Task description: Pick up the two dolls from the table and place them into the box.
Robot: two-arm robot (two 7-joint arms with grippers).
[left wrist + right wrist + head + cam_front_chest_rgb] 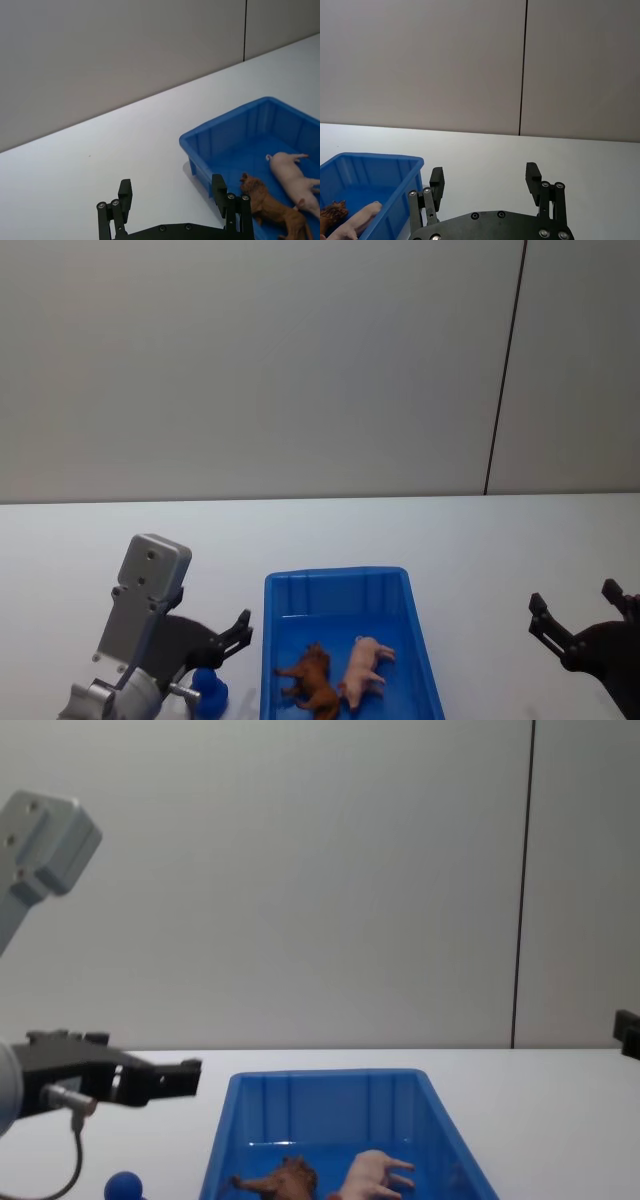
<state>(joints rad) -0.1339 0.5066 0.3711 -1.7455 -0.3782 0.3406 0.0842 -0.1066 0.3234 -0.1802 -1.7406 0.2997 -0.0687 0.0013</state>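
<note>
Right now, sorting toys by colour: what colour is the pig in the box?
Pale pink; the pig shows best in the head view.

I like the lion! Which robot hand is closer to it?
Left. The left gripper hovers just beside the box holding the lion; the right gripper is farther off, beyond the pig.

The head view looks forward and down onto the desk (450, 540) and into the box (345, 585). The chest view sits lower, looking across the desk at the box's side. Each wrist view looks past its own hand toward the wall from close above the desk; all four share the box.
</note>
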